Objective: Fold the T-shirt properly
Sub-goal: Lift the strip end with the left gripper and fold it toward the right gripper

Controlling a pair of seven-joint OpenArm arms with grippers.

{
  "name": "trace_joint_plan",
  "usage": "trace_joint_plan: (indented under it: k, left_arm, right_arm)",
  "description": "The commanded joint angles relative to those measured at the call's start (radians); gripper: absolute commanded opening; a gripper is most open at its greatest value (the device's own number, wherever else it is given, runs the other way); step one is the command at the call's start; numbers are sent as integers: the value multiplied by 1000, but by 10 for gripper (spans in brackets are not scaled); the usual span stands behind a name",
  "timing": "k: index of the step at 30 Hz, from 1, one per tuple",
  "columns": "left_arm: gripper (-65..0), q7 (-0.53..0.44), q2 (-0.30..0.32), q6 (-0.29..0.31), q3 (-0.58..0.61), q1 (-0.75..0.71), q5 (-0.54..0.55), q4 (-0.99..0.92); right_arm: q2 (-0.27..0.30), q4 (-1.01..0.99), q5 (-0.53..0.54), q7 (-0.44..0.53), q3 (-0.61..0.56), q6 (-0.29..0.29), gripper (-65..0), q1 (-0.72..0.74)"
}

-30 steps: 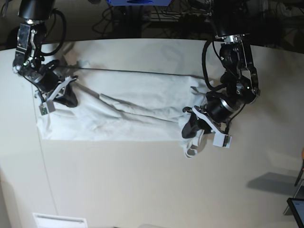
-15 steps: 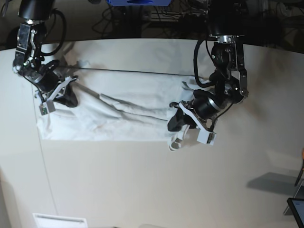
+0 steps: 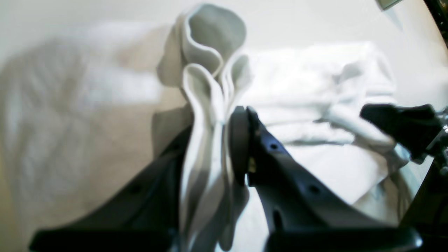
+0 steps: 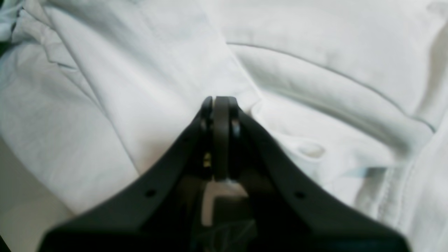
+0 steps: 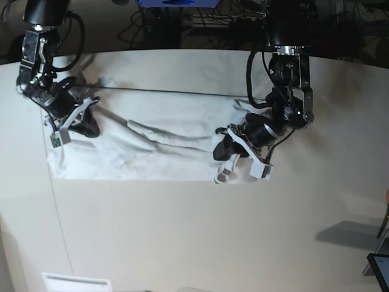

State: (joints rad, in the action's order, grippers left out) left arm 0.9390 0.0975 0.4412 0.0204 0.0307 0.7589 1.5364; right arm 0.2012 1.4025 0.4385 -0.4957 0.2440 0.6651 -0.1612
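The white T-shirt (image 5: 158,140) lies spread across the table, wrinkled, with long creases. My left gripper (image 5: 223,163) is on the right of the base view, shut on a bunched fold of the shirt's right end. In the left wrist view that fold (image 3: 206,70) stands up between the two black fingers (image 3: 241,140) of my left gripper (image 3: 217,122). At the shirt's left end my right gripper (image 5: 85,125) holds the cloth up off the table. The right wrist view shows my right gripper (image 4: 217,101) shut, with folds of the T-shirt (image 4: 315,52) running into its tips.
The pale table (image 5: 182,231) reaches to the front and right of the shirt. Dark cables and equipment (image 5: 182,24) sit behind the table's far edge. A white label (image 5: 76,283) lies at the front left, and a dark object (image 5: 380,267) shows at the right edge.
My left gripper has carried the shirt's right end leftward over the cloth, shortening the spread. The right arm has stayed where it was.
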Motion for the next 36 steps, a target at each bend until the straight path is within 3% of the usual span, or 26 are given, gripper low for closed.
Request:
trace_joint_plan:
  k: [1,24,30,36]
  left_arm:
    - [-650,-18,5,3,-1,18,15,13]
    - [-643,-18,1,6,19,25,23,14]
    - [-422,-18,-2,8,109,27,23,16]
    - [-405,-18,-3,8,154,27,23,88]
  right_arm:
    - [14,-4,-65,-68,1,-26,-643,-5]
    - [14,-4,-65,-68,1,-28,-643,-4]
    - [14,-4,-65,-68,1,-28,-643,-4]
    - [14,-5,-65,-68,1,-28,-643,-4]
